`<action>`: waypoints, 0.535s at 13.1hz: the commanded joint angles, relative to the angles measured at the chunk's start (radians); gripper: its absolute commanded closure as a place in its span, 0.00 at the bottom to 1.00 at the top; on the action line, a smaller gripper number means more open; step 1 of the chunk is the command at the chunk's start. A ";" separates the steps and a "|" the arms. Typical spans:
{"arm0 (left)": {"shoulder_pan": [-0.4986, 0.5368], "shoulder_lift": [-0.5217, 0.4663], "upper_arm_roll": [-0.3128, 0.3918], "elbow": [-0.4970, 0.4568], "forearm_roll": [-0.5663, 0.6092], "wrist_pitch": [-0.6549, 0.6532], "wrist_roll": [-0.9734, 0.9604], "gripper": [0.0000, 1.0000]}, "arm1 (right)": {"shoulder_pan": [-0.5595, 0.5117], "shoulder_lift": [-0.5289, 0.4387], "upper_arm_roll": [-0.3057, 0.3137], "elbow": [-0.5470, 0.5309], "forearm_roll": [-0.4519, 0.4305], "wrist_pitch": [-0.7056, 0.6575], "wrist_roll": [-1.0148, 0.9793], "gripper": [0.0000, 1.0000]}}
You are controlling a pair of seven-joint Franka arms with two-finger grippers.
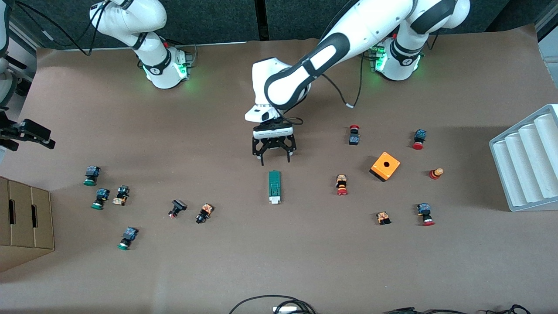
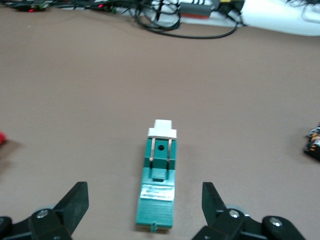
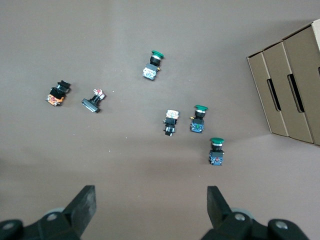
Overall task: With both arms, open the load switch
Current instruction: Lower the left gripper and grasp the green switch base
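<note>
The load switch (image 1: 274, 186) lies flat mid-table, a narrow dark-green block whose white tab end points toward the front camera. In the left wrist view the load switch (image 2: 159, 192) shows its white tab (image 2: 162, 129) away from the fingers. My left gripper (image 1: 275, 160) hangs open well above the table at the switch's green end. Its black fingers (image 2: 75, 197) stand wide on either side of that end and touch nothing. My right gripper (image 1: 37, 135) waits high over the right arm's end of the table. The right gripper (image 3: 151, 200) is open and empty.
Green-capped push-buttons (image 1: 91, 175) lie by a cardboard box (image 1: 26, 222) at the right arm's end. An orange cube box (image 1: 385, 166) and red-capped buttons (image 1: 341, 185) lie toward the left arm's end, beside a white ridged tray (image 1: 523, 161). Cables (image 1: 274, 305) cross the front edge.
</note>
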 commanded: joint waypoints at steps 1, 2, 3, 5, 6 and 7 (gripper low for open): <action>-0.013 0.097 0.012 0.037 0.216 -0.005 -0.095 0.01 | 0.003 0.011 -0.002 0.020 -0.027 0.000 -0.012 0.00; -0.016 0.125 0.012 0.052 0.261 -0.020 -0.112 0.01 | 0.003 0.010 -0.002 0.020 -0.023 -0.005 -0.011 0.00; -0.018 0.150 0.012 0.070 0.273 -0.049 -0.115 0.01 | 0.004 0.008 0.000 0.019 -0.021 -0.010 -0.009 0.00; -0.059 0.185 0.013 0.100 0.273 -0.123 -0.120 0.01 | 0.004 0.010 0.000 0.020 -0.021 -0.008 -0.009 0.00; -0.061 0.197 0.013 0.100 0.279 -0.144 -0.121 0.01 | 0.006 0.011 0.000 0.020 -0.021 -0.008 -0.006 0.00; -0.062 0.207 0.013 0.100 0.298 -0.146 -0.139 0.01 | 0.006 0.010 0.000 0.020 -0.021 -0.008 -0.003 0.00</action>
